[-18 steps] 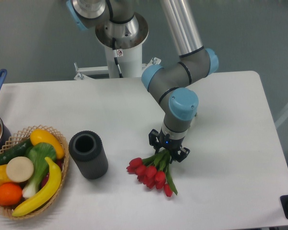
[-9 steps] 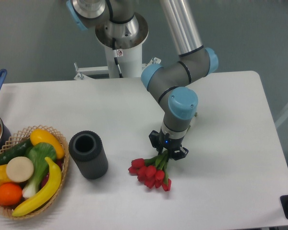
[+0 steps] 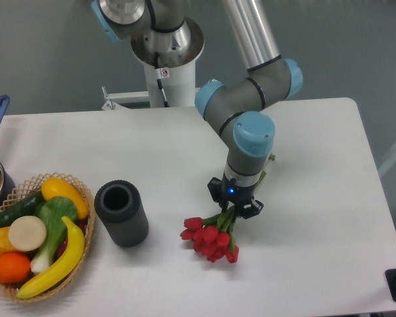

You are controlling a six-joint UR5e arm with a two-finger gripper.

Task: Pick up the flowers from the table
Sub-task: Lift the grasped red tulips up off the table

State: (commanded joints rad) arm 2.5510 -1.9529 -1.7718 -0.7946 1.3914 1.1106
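Pinching the flowers [image 3: 211,238] by their stems, jaws hold buds pointing lower-left.

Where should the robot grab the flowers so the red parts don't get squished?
Best on the green stems, from above. The gripper is already closed on the flowers there, just behind the red buds. The stems are thin and bunched together, so two fingers fit around them, while the buds fan out and look easy to crush.

One bunch of flowers [image 3: 211,238] with roughly ten red buds, one dark cylinder [image 3: 121,212], one basket [image 3: 84,198], one banana [image 3: 59,261], one orange [image 3: 13,267].
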